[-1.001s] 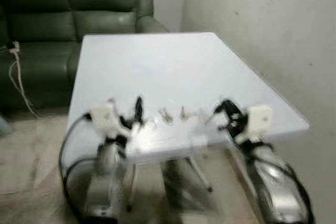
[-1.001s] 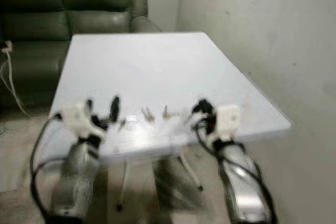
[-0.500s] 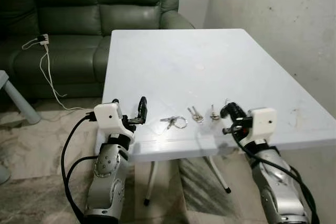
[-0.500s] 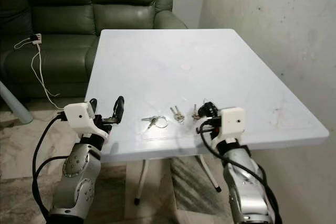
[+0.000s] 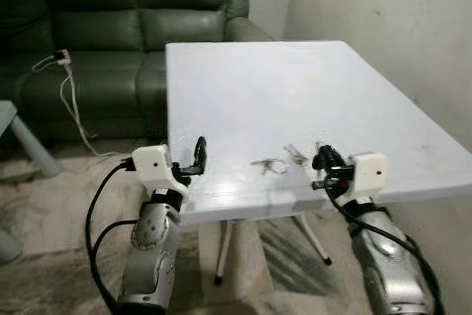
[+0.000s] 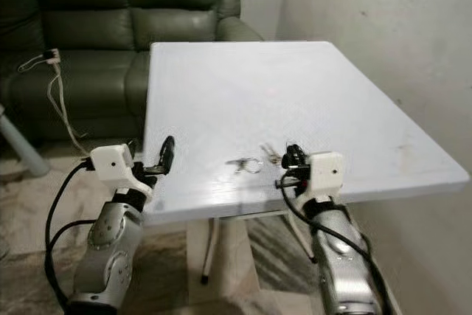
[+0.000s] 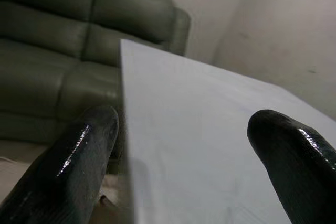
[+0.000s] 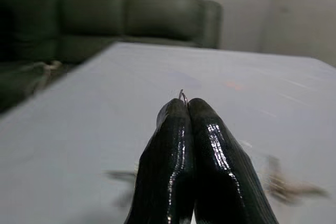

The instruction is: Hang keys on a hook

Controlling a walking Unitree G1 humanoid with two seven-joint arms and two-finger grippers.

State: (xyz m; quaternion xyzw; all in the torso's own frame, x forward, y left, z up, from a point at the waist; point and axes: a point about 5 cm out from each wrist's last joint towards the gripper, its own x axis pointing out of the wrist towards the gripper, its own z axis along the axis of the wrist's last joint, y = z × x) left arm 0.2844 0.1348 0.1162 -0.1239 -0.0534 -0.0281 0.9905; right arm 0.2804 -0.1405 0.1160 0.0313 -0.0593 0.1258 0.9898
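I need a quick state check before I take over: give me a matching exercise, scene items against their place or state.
Things:
1. left gripper
2. right gripper
3. keys on a ring
4. sofa

States:
A. lying flat on the white table near its front edge
B. fingers pressed together, a thin bit of wire showing at the tips
C. beyond the table, dark green
D. fingers spread apart at the table's near left corner

Pairs: 1-D, 2-B, 3-A, 4-C
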